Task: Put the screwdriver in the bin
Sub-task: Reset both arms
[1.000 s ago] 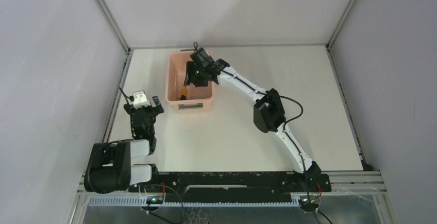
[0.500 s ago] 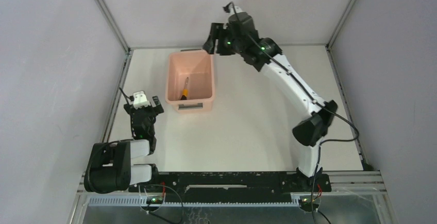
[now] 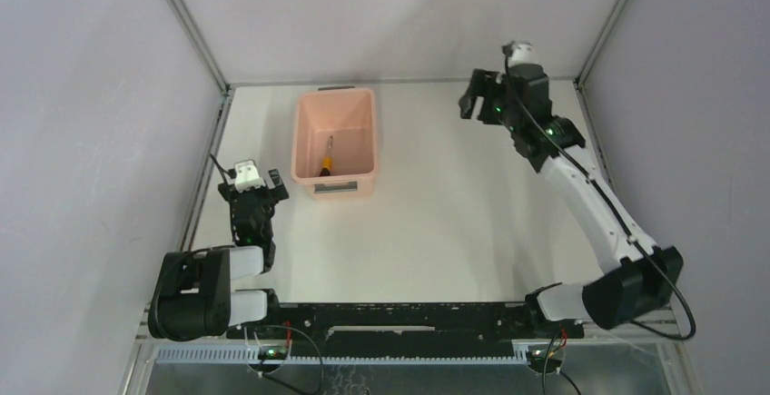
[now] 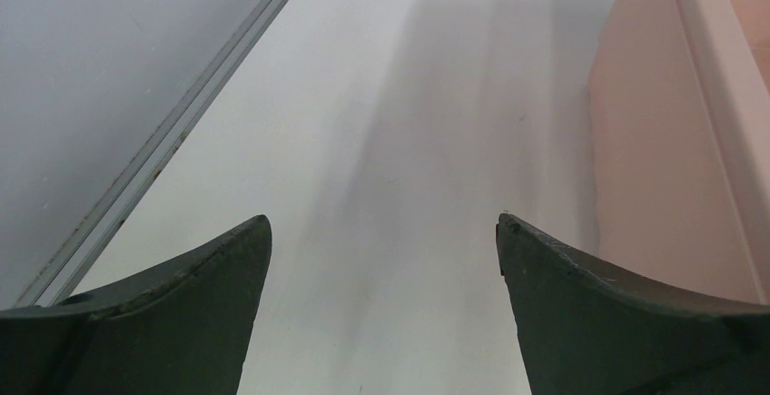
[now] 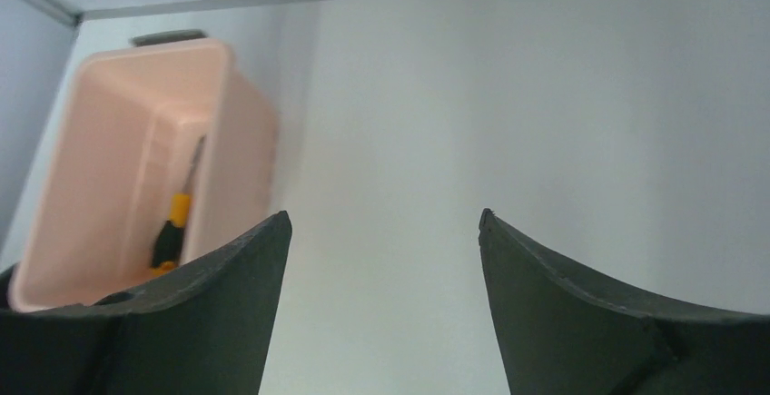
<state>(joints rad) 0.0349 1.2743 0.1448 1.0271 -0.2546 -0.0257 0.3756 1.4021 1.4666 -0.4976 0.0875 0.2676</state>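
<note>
The screwdriver (image 3: 325,158), yellow-orange handle with black sections, lies inside the pale pink bin (image 3: 361,110) near its near end. It also shows in the right wrist view (image 5: 172,227), inside the bin (image 5: 113,123). My right gripper (image 3: 469,104) is open and empty, raised at the back right, well to the right of the bin; in its wrist view (image 5: 385,218) only table lies between the fingers. My left gripper (image 3: 254,197) is open and empty, low at the near left of the bin; its wrist view (image 4: 381,222) shows the bin's side wall (image 4: 663,141) to its right.
A metal frame rail (image 3: 204,177) runs along the table's left edge, close to my left gripper. Another rail (image 3: 604,168) runs along the right edge. Grey walls enclose the table at the back and sides.
My right gripper left the screwdriver in the bin, rose out of it and swung right to the back right of the table. The left arm has not moved.
</note>
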